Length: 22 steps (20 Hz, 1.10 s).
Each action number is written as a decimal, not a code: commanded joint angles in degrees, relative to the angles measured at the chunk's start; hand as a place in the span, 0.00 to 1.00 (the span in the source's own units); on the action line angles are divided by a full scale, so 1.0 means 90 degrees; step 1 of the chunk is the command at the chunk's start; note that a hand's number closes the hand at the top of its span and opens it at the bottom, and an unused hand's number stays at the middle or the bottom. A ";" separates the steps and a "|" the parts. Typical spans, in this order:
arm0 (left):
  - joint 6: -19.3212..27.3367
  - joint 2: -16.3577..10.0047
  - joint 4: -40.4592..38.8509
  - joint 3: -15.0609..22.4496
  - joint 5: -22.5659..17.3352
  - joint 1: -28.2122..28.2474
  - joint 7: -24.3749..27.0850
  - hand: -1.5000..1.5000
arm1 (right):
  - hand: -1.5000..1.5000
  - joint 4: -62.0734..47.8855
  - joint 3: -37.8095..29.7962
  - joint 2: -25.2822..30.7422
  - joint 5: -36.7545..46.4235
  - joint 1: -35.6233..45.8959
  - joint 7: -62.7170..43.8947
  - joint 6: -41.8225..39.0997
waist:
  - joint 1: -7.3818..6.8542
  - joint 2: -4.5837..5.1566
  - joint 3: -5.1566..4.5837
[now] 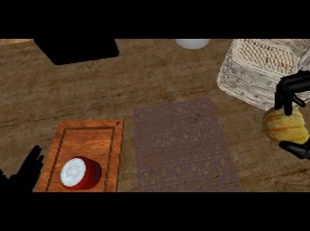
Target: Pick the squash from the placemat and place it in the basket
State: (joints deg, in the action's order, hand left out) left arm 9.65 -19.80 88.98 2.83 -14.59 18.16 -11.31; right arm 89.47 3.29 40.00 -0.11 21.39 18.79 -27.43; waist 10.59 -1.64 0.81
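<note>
Rounded yellow squash (285,126) with orange streaks and a mottled, slightly lumpy skin, paler near the top, deeper orange along the stripes. Gripped by the right robot hand (303,82), with black fingers (289,101) curled down over the top of the squash and the rest of that robot hand cupped beneath the lower right side. Closed round the squash, with much of the yellow skin showing between the upper fingers and the lower part of the grip. Off the grey-brown rectangular placemat (184,144) with its openwork pattern, spread to the left of the right robot hand and apart from it. Just beyond the same robot hand and slightly to its left, the white woven wicker basket (257,67), near corner close to the squash; squash outside the basket. Hard to tell whether touching the brown wooden worktop (151,81) or lifted clear of it.

Far to the left of the right robot hand, at the lower left corner, the left robot hand (21,173), resting with fingers straight and spread, holding nothing. Just right of the left robot hand, an orange-brown rectangular wooden tray (84,135) carrying a round red-and-white object (81,173). Well beyond the left robot hand, a black boxy object (78,49) at the far edge; further right along that edge, a white round object (192,43).
</note>
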 commanded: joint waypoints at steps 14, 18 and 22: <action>-0.0255 0.0315 -0.0653 0.0728 0.0559 -0.1105 -0.0447 0.50 | 1.00 -0.3553 -0.2751 0.3026 -0.1810 0.0430 0.0579 -0.2547 | -0.1272 0.0223 -0.0082; -0.0194 0.0374 -0.0655 0.0795 0.0650 -0.1371 -0.0697 0.50 | 1.00 -0.3778 -0.2295 0.2958 -0.1220 0.0861 0.0981 -0.2287 | -0.1361 0.0249 -0.0078; -0.0428 0.0319 -0.0714 0.0686 0.0582 -0.1001 -0.0259 0.50 | 1.00 -0.4291 -0.2049 0.2599 -0.0852 0.1092 0.1385 -0.1899 | -0.1420 0.0254 -0.0077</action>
State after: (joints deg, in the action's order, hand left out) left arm 6.54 -17.64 85.15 7.84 -9.90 6.82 -13.54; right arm 54.78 -17.22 65.69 -11.41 29.90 22.76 -41.50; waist -1.69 0.26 0.35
